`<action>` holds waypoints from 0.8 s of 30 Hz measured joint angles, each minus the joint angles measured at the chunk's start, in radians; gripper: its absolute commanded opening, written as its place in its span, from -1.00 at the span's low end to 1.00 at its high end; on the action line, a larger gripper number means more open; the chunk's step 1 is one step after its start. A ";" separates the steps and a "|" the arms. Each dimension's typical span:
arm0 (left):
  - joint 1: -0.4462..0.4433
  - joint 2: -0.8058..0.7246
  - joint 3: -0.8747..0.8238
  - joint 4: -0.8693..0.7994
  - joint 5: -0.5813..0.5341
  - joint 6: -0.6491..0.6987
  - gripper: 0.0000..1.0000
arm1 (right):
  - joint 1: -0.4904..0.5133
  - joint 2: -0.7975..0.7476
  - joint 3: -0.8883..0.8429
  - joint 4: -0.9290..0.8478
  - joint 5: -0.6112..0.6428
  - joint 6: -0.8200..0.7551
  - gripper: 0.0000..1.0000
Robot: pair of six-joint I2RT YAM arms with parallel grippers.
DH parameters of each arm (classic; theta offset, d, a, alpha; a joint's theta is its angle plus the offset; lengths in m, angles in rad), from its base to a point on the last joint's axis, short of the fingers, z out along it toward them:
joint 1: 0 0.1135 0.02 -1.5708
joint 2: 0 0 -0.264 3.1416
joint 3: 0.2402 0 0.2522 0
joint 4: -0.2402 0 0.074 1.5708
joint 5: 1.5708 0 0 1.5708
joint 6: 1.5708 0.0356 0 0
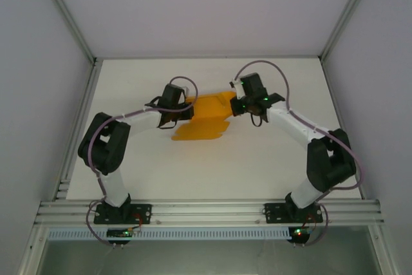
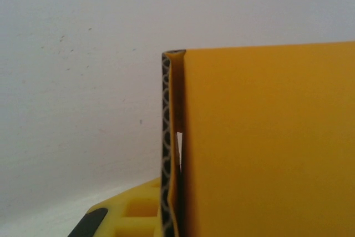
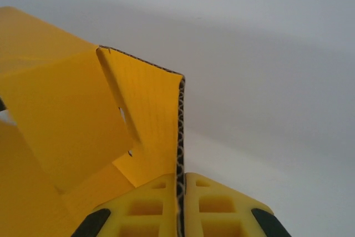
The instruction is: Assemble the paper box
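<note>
The paper box (image 1: 205,119) is a bright orange die-cut card, partly folded, lying mid-table between both arms. My left gripper (image 1: 184,109) holds its left side. In the left wrist view the left gripper (image 2: 170,215) is shut on an upright flap seen edge-on, one yellow finger (image 2: 130,215) showing and the other hidden behind a broad orange panel (image 2: 266,148). My right gripper (image 1: 237,103) is at the card's right end. In the right wrist view the right gripper (image 3: 180,198) pinches the corrugated edge of a raised flap (image 3: 152,109) between both yellow fingers.
The white table (image 1: 212,172) is walled by pale panels with aluminium posts (image 1: 67,17) at the back corners. An aluminium rail (image 1: 206,210) carrying both arm bases runs along the near edge.
</note>
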 measured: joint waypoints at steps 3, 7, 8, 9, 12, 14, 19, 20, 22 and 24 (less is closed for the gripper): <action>-0.002 0.010 0.032 -0.034 -0.031 -0.022 -1.00 | 0.093 0.086 0.119 -0.094 0.249 0.101 -1.00; -0.002 0.039 0.068 -0.043 -0.059 -0.059 -1.00 | 0.189 0.244 0.345 -0.302 0.516 0.267 -1.00; -0.002 0.047 0.073 -0.044 -0.061 -0.067 -1.00 | 0.208 0.280 0.395 -0.352 0.570 0.297 -1.00; -0.002 0.055 0.077 -0.045 -0.064 -0.075 -1.00 | 0.226 0.314 0.438 -0.397 0.613 0.322 -1.00; -0.001 0.076 0.087 -0.058 -0.071 -0.096 -1.00 | 0.265 0.373 0.502 -0.475 0.690 0.364 -1.00; -0.001 0.084 0.090 -0.069 -0.071 -0.105 -1.00 | 0.281 0.380 0.507 -0.494 0.700 0.373 -1.00; -0.001 0.099 0.108 -0.080 -0.080 -0.115 -1.00 | 0.291 0.378 0.507 -0.481 0.683 0.370 -0.97; -0.001 0.102 0.112 -0.080 -0.078 -0.117 -1.00 | 0.291 0.375 0.507 -0.475 0.663 0.370 -0.93; -0.004 0.111 0.122 -0.074 -0.071 -0.119 -1.00 | 0.298 0.373 0.505 -0.444 0.608 0.362 -0.71; -0.004 0.114 0.122 -0.067 -0.067 -0.119 -1.00 | 0.306 0.368 0.498 -0.432 0.586 0.349 -0.47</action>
